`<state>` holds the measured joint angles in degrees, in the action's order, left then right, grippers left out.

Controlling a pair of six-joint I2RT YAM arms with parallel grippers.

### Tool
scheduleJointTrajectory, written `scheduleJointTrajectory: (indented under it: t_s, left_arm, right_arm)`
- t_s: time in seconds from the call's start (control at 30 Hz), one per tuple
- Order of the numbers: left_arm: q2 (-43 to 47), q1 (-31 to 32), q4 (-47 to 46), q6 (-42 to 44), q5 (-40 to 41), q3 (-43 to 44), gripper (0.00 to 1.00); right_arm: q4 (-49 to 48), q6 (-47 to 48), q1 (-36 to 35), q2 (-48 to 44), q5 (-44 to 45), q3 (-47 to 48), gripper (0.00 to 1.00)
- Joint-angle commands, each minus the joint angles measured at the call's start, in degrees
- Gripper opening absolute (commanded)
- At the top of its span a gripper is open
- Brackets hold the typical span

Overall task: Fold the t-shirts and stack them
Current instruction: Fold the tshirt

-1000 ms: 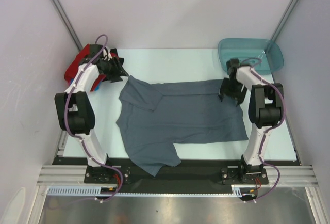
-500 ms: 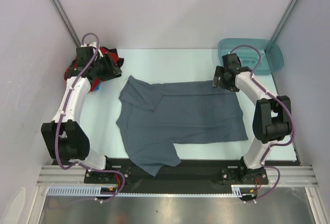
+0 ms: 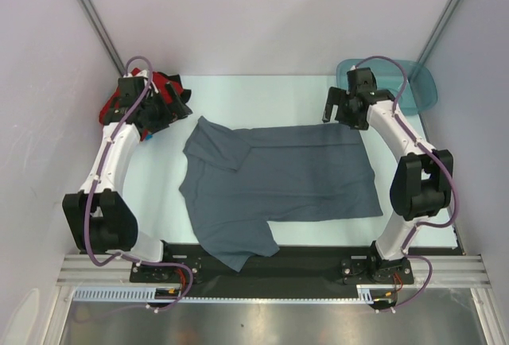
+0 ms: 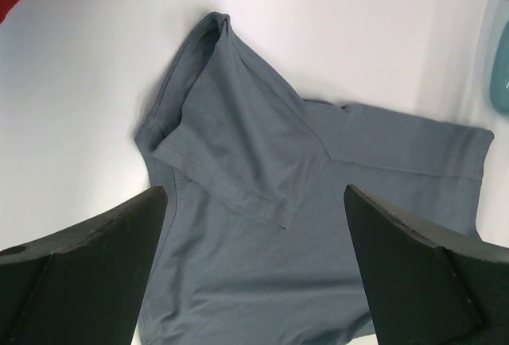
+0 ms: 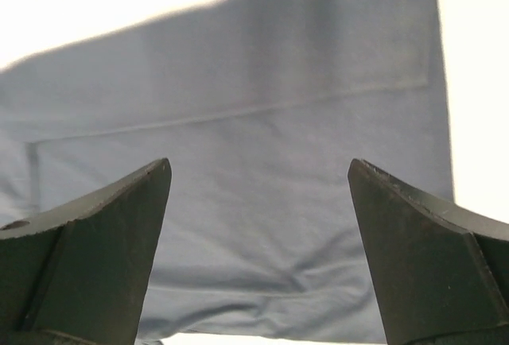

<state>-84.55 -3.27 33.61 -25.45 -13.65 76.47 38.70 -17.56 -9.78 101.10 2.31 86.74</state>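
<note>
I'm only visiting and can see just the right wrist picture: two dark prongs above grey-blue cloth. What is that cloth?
Observer: It's a slate grey-blue short-sleeved t-shirt, lying spread out on the pale table and not yet folded.
Operator: Is it flat all over?
Observer: No, its far left part is turned over onto itself.
Operator: Are there other clothes?
Observer: Yes, a heap of red and black cloth shirts sits at the table's far left corner, next to the left arm's tool, which is open and holds nothing.
</note>
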Motion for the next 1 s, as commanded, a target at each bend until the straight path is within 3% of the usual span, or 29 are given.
scheduleJointTrajectory:
  t_s: [0.0, 0.23, 0.3, 0.43, 0.57, 0.67, 0.77, 0.87, 0.9, 0.97]
  left_arm:
    - [0.6, 0.1, 0.1, -0.9, 0.4, 0.1, 1.0]
    - [-1.9, 0.9, 1.1, -1.9, -1.3, 0.2, 1.0]
    - [-2.1, 1.5, 0.6, -1.7, -1.6, -0.6, 1.0]
    - [-0.4, 4.7, -0.6, -1.6, -3.4, -2.8, 1.0]
    - [1.5, 7.4, -0.1, -1.0, -5.7, -4.7, 1.0]
    - [3.2, 8.1, 0.7, 0.8, -5.9, -6.4, 1.0]
    - [3.6, 8.1, -0.1, -0.2, -7.7, -8.6, 1.0]
    - [3.3, 8.1, -0.7, -0.9, -9.1, -9.0, 1.0]
    - [3.3, 8.2, -0.9, -0.9, -9.5, -9.0, 1.0]
    - [3.0, 8.1, -0.7, -1.0, -9.3, -8.6, 1.0]
  right_arm:
    - [1.6, -1.3, -0.1, 1.3, -5.3, 5.2, 1.0]
    - [7.1, -4.6, -2.2, 3.2, -6.8, 10.0, 1.0]
    - [6.9, -4.8, -5.5, 1.8, -5.5, 5.2, 0.99]
    - [-2.8, -7.2, -21.9, -9.8, 1.4, -12.3, 1.0]
    - [-13.3, -13.0, -29.7, -13.5, -3.5, -26.8, 1.0]
    - [-12.1, -11.1, -30.4, -12.2, -6.8, -24.3, 1.0]
    - [-13.8, -10.9, -29.8, -5.6, -18.7, -23.9, 1.0]
    - [-1.0, -6.1, -32.5, 7.3, -18.8, -15.0, 1.0]
    - [4.7, -5.4, -36.7, 9.6, -16.2, -14.2, 0.89]
    - [4.5, -5.9, -39.2, 10.4, -12.3, -13.4, 0.71]
